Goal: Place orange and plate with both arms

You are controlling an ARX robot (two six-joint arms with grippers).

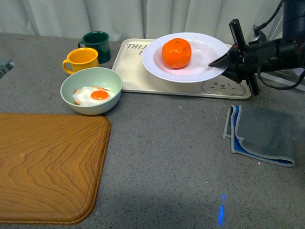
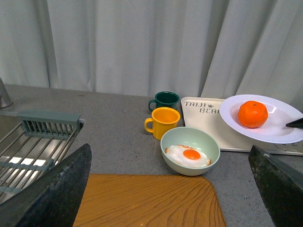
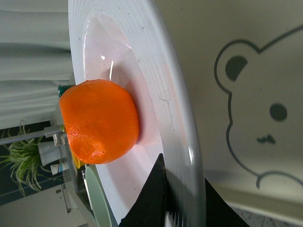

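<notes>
1 step seems done: orange [image 1: 176,53] on plate [image 1: 190,76], right gripper [image 1: 228,61] pinching its 3 o'clock rim over bear tray [image 1: 128,71]; left gripper [image 2: 169,148] wide, empty; placing remains.

front overlooks counter [image 1: 167,157]; plate [image 1: 209,47] in all views, right wrist nearest.

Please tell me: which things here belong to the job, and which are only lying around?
Job:
- orange
- plate
- right gripper, shut on the plate's rim

Lying around:
- tray
- bowl with egg
- yellow mug
- green mug
- wooden board
- cloth
</notes>
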